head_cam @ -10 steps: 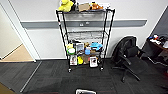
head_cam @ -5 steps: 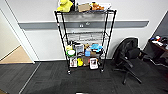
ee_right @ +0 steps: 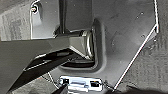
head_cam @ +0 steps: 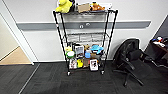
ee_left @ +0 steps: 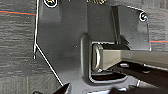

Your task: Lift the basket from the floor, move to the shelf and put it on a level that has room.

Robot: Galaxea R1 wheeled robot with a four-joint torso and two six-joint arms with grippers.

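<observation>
Dark carpeted floor [head_cam: 62, 82] fronts the shelf [head_cam: 85, 40]; either gripper's state: cannot tell.

Black office chair [head_cam: 130, 60] beside grey-banded white wall [head_cam: 135, 15]; yellow plush toy [head_cam: 64, 6] and cardboard box [head_cam: 83, 7] side by side; doorway with tan wooden flooring [head_cam: 15, 56] opposite.

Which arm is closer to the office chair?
Right, probably. The office chair stands right of the shelf, toward the robot's right side, so the right arm sits on its side and the left arm on the far side; both wrist views show floor.
</observation>
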